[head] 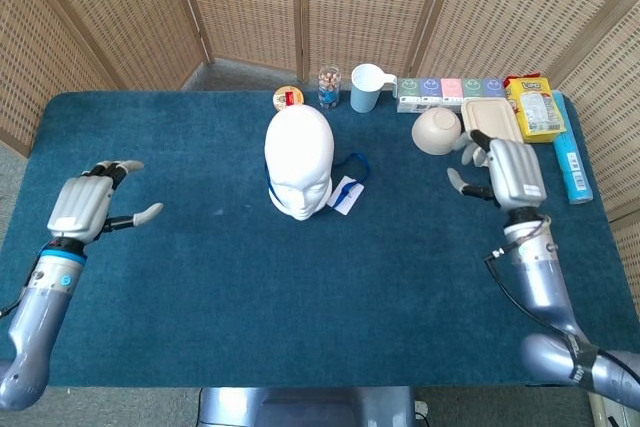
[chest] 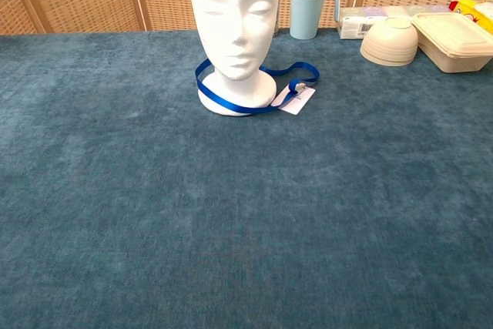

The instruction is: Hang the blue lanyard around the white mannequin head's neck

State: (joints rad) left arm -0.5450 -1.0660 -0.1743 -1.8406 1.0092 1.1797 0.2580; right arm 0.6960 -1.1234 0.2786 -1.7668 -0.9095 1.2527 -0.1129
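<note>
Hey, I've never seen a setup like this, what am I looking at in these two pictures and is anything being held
This is a two-armed robot at a table covered in blue cloth. One picture looks down from its head, the other looks forward from its chest. The left hand and right hand are open and hold nothing. In the middle stands a white mannequin head with a blue lanyard looped around its neck, its white tag lying on the cloth. Along the back are a pale blue mug, an upturned bowl, a lidded food box and some snack packets.

The mannequin head (chest: pixel 234 28) hides the lanyard's (chest: pixel 231 102) rear, and its own crown is cropped.
</note>
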